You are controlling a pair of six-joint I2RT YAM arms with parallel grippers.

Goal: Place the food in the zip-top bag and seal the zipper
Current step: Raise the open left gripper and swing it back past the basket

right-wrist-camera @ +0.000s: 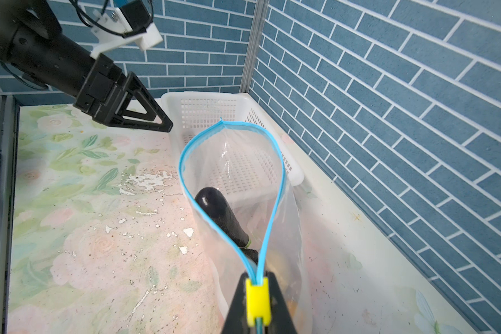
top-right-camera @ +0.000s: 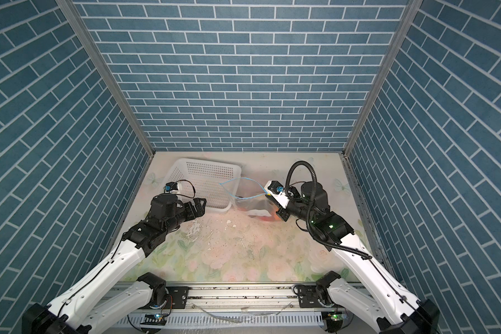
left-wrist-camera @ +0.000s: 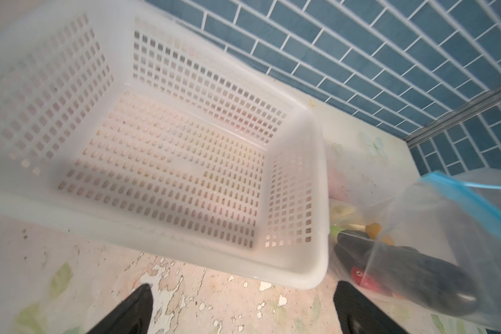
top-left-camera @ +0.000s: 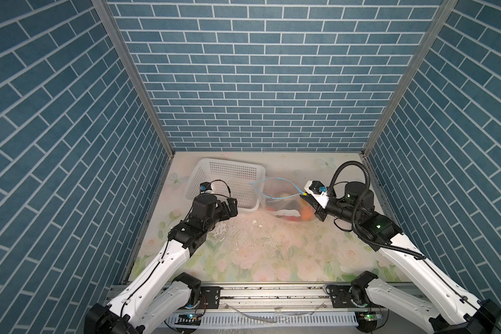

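At the zipper's near end, the right gripper (right-wrist-camera: 256, 282) is pinched on the yellow slider (right-wrist-camera: 258, 302). It holds the zip-top bag (right-wrist-camera: 237, 162) up beside the white basket (right-wrist-camera: 203, 101), mouth gaping in a loop, with the food (right-wrist-camera: 217, 208) sunk to the bottom. The left gripper (left-wrist-camera: 243, 289) is spread wide and empty near the basket's corner. The bag is probably limp, slippery and bottom-heavy, so the stiffer blue zipper (right-wrist-camera: 182, 162) at its far end is the place to grip. Only the right wrist view shows the slider grip clearly, and the left wrist and external views show a red piece (left-wrist-camera: 362, 279).
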